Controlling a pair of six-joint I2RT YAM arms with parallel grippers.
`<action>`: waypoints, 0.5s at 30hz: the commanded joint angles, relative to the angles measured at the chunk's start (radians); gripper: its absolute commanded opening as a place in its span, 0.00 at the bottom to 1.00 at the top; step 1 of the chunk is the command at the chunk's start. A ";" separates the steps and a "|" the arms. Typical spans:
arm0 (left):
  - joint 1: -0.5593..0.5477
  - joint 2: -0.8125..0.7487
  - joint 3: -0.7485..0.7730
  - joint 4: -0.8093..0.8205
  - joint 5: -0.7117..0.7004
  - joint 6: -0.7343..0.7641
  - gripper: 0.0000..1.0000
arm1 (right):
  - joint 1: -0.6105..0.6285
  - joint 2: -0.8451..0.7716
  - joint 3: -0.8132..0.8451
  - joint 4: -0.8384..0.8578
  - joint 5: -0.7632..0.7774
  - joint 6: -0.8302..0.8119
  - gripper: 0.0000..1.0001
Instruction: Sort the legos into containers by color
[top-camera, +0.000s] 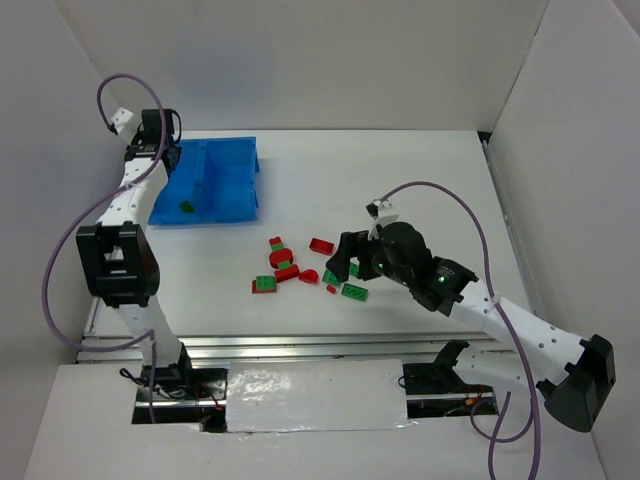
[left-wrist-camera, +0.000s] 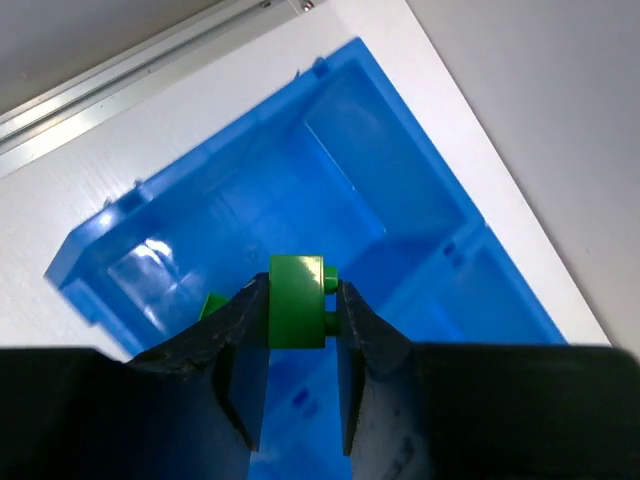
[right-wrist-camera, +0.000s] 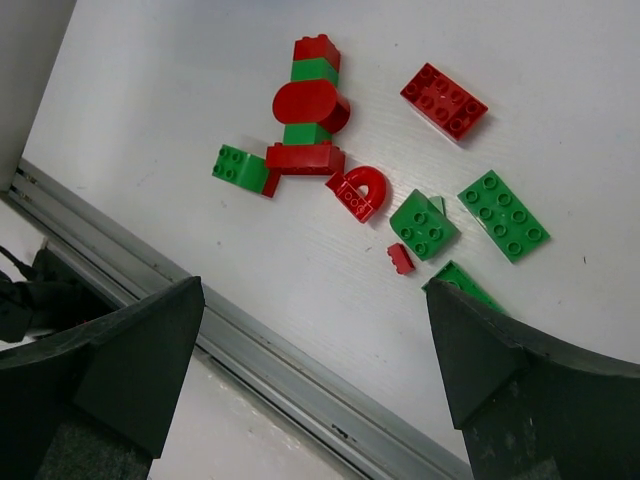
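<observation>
At far left of the table (top-camera: 420, 170), the L arm (top-camera: 120, 215) stood extended over the blue bin (top-camera: 235, 195), a shallow bright-blue tray w/ two square compartments side by side and a central divider (top-camera: 207, 175). The L gripper (left-wrist-camera: 300, 287) was narrowed onto a green brick (left-wrist-camera: 296, 315), pinched by its sides btwn both fingers, w/ studs facing right in the wrist view. It hung above the left compartment (top-camera: 172, 192). One other green piece (top-camera: 186, 207) lay in that same compartment, near its front wall.

Mid-table, well apart from the bin, the loose legos (top-camera: 285, 268) lay scattered, glossy red and green. Going L to R in the right wrist view:
- a green 4-stud brick (right-wrist-camera: 240, 167) touched a red bar brick (right-wrist-camera: 305, 158);
- above those lay a row of alternating red/green pieces w/ a red round piece (right-wrist-camera: 310, 105) on it;
- a red arch (right-wrist-camera: 360, 192) lay just beside the bar brick;
- a tiny red bit (right-wrist-camera: 401, 259) lay near a green square brick (right-wrist-camera: 424, 224);
- a red 8-stud brick (right-wrist-camera: 444, 100) lay apart, further back;
- a green 8-stud plate (right-wrist-camera: 503, 215) lay flat;
- a last green piece (right-wrist-camera: 460, 283) was part-hidden by the right finger.

The R gripper (right-wrist-camera: 312, 295) hovered over the pile's near-right side, jaws spread wide, holding nothing. A metal rail (right-wrist-camera: 270, 350) ran along the table edge under it.
</observation>
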 joint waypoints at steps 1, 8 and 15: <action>0.019 0.103 0.113 -0.044 -0.029 0.040 0.40 | -0.008 -0.003 0.004 0.009 -0.013 -0.017 1.00; 0.038 0.156 0.185 -0.171 -0.009 -0.052 0.97 | -0.027 0.014 0.033 -0.009 -0.007 -0.029 1.00; 0.027 -0.174 0.068 -0.261 0.122 -0.043 0.97 | -0.048 0.194 0.082 -0.121 0.128 0.008 1.00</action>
